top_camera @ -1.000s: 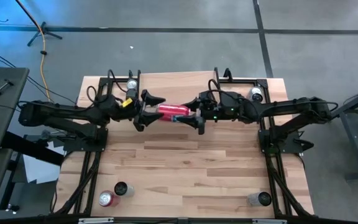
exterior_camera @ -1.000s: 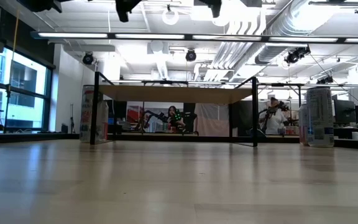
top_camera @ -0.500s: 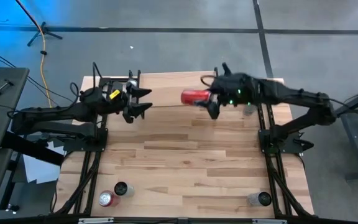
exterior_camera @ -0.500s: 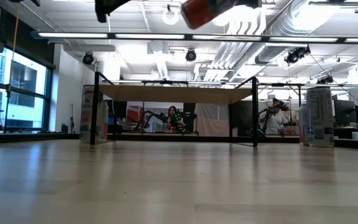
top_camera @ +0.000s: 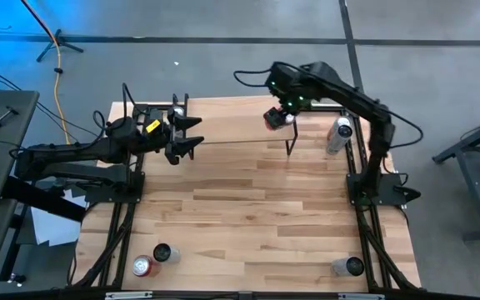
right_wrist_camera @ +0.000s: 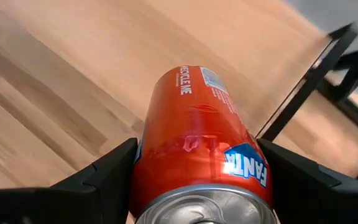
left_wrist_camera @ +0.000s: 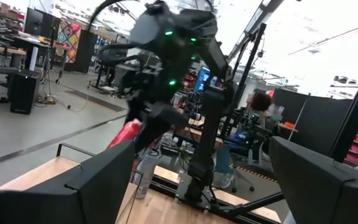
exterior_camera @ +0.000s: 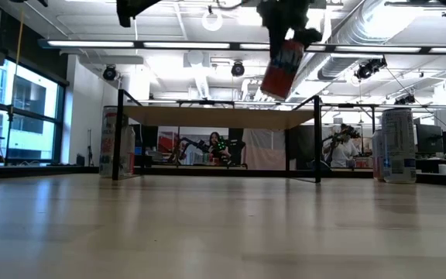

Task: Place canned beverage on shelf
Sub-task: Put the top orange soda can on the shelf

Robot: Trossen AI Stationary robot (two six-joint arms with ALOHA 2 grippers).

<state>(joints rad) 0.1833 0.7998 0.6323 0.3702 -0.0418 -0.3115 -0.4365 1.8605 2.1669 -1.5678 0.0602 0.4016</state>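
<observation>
A: Start at the right gripper [right_wrist_camera: 197,186]. What does it have?

B: Its two dark fingers [right_wrist_camera: 89,183] are clamped on either side of a red-orange aluminium beverage can with blue lettering [right_wrist_camera: 197,146]. From above, that gripper [top_camera: 278,117] holds the can [top_camera: 275,117] in the air over the far right part of the shelf.

A: And the can's posture?

B: In the level view across the table the can [exterior_camera: 282,70] hangs tilted, clear above the plank, not touching it.

A: Describe the shelf.

B: A low riser with a light wood plank top and thin black wire legs [exterior_camera: 219,116], standing at the far side of the pale butcher-block wooden table [top_camera: 248,217]. From the right wrist, one black leg [right_wrist_camera: 300,84] shows just past the can.

A: The left gripper?

B: The left gripper [top_camera: 188,136] hovers over the far left of the table with its fingers spread apart and nothing between them. Its wrist camera looks across at the right arm and the can [left_wrist_camera: 124,134].

A: Anything else on the table?

B: A tall silver can [top_camera: 337,133] stands near the right end of the shelf. At the near left edge sit a red can [top_camera: 144,266] and a dark can [top_camera: 164,252], touching or nearly so; a grey can [top_camera: 348,266] stands at the near right.
</observation>
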